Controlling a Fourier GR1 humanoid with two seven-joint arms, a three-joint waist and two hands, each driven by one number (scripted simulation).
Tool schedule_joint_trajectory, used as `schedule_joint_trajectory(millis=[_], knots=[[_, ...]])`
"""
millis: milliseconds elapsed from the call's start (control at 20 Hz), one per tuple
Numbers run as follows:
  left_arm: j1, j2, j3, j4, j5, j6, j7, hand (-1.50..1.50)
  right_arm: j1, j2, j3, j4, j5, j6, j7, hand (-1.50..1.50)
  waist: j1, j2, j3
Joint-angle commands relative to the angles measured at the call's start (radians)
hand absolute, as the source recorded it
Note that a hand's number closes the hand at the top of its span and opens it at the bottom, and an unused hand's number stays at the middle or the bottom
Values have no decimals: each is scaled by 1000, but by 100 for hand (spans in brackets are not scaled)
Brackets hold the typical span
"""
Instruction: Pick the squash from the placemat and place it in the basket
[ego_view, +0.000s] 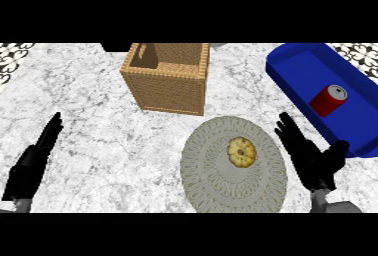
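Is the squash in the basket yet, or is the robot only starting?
Only starting. Nothing looks done: the squash lies in the middle of the round placemat, and no squash shows in the basket. Neither hand holds anything: the right hand is open beside the placemat, and the left hand is open at the left. Grasping, lifting and placing are all left.
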Motion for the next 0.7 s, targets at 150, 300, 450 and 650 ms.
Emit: schedule_joint_trajectory(millis=[150,300,450,650], knots=[[-78,-63,41,-34,53,38,66,0,-232,-243,7,-115,276,14,-81,150,29,38,-12],[-125,-108,27,-46,100,18,122,0,-341,-273,135,-227,311,185,-234,150,60,41,-9],[-188,-116,32,-63,97,59,210,0,-331,-170,219,-188,560,-32,-347,-150,33,47,-6],[-194,-109,57,-45,103,71,228,0,-311,-94,257,-175,852,-335,-224,-150,8,37,-9]])
